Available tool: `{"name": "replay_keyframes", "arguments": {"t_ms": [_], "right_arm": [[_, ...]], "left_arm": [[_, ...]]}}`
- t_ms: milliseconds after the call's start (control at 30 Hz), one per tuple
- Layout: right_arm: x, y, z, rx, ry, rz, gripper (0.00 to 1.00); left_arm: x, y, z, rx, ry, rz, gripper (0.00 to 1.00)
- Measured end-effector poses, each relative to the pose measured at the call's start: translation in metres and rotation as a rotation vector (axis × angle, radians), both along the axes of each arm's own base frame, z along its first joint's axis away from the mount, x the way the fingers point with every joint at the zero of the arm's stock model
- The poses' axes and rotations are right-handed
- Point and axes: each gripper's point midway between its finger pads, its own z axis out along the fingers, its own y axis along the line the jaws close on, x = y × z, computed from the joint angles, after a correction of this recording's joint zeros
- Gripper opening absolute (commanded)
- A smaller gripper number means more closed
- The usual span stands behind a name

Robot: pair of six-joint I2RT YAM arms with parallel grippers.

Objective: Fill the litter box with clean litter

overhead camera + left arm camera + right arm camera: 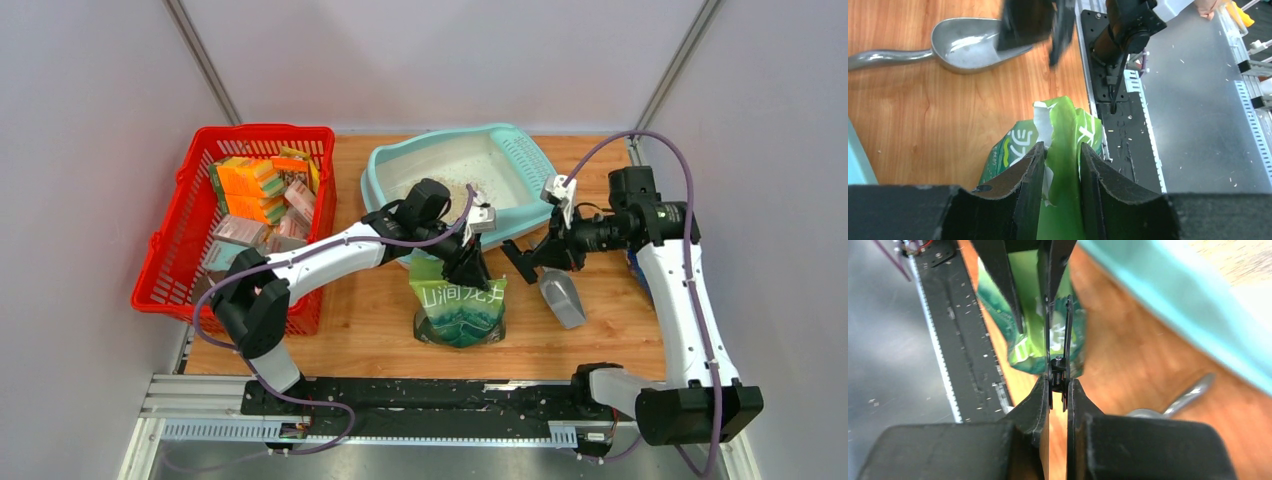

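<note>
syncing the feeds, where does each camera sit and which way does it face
top external: above, behind the bases, looking down on litter box, bag, both arms.
left wrist: on left arm, past left pincer shut on the bag, toward the scoop.
right wrist: on right arm, past right pincer shut on a clip, toward the bag.
shared: both wrists see bag and scoop.

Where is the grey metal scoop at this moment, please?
In the top view, the grey scoop lies on the table, between the green bag and the right arm, just nearer than the litter box.
</note>
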Motion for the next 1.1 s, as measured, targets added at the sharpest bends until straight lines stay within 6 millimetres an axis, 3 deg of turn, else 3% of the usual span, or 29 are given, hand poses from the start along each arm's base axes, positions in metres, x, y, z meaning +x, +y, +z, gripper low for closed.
{"name": "replay_keyframes", "arguments": {"t_ms": [167,600,1100], "right_arm": [[0.017,-0.007,0.02,-0.034,-0.157,0.028,0.0],[0.016,0.001,0.003,-0.243,-0.374,0.28,0.0],[-0.002,0.009,-0.015,-0.336,-0.342,0.349,0.0]], "left_arm": [[0.0,0.005,-0.008,0.024,-0.004,0.01,0.34],[0.0,0.011,-0.011,0.036,-0.019,0.02,0.05],[0.007,0.014,-0.009,0.05,-0.081,0.058,0.0]]}}
